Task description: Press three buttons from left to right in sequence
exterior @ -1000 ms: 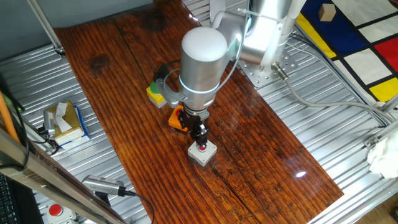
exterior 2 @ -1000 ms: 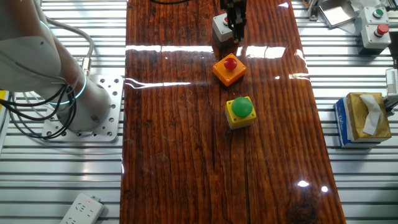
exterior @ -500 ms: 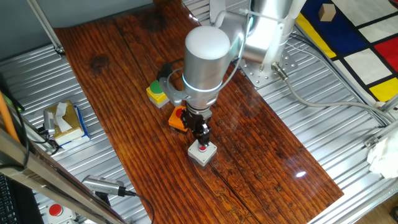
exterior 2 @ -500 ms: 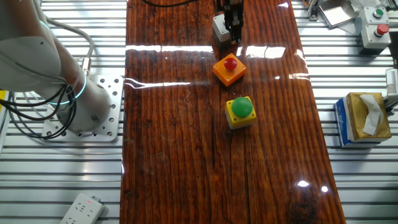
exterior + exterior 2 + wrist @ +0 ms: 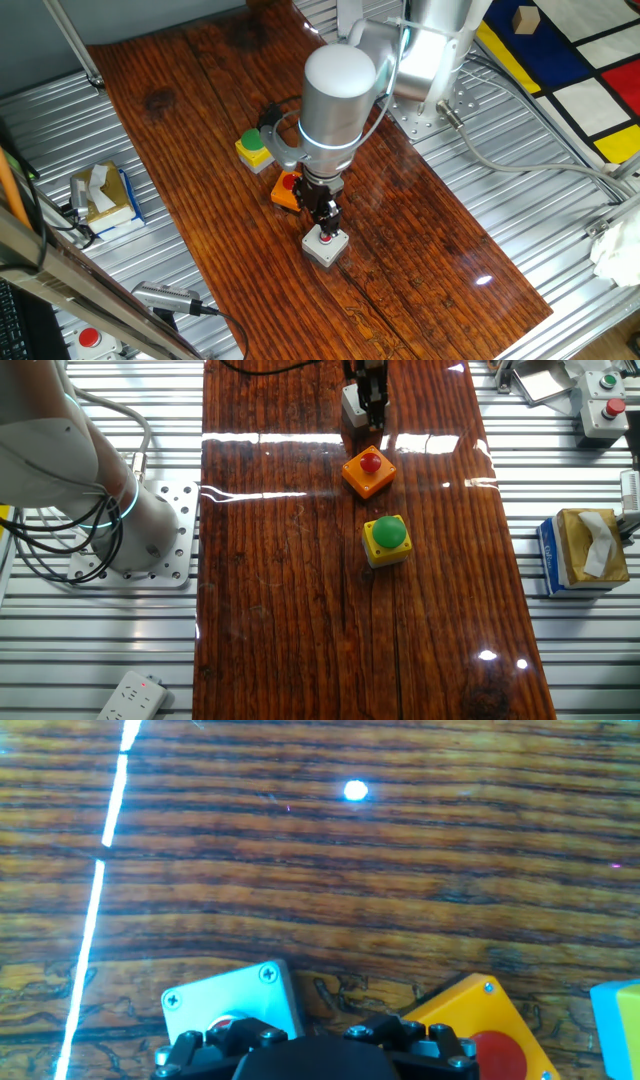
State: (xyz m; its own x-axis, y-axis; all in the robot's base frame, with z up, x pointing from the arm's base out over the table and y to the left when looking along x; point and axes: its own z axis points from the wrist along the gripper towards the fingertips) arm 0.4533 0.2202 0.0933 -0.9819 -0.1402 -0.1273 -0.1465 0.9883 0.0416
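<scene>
The three buttons lie in a row on the dark wooden board (image 5: 180, 90). The yellow box with the green cap (image 5: 252, 147) is at one end, the orange box with the red cap (image 5: 288, 190) is in the middle, and the grey box with the red cap (image 5: 326, 246) is at the other end. My gripper (image 5: 324, 222) points straight down over the grey box, its tips at or just above the red cap. In the other fixed view the gripper (image 5: 371, 400) covers part of the grey box (image 5: 352, 404). The hand view shows the grey box (image 5: 232, 1000) and the orange box (image 5: 480, 1020); the gripper's black fingers show along the bottom.
A pale-bodied box with a red-capped button (image 5: 603, 412) stands off the board on the metal table. A tissue box (image 5: 585, 550) sits beside the board. The arm's base (image 5: 130, 530) and a power strip (image 5: 130, 695) are on the other side.
The arm's wrist has shifted slightly, so more of the orange box's red cap shows. The gripper tips stay at the grey box's cap.
</scene>
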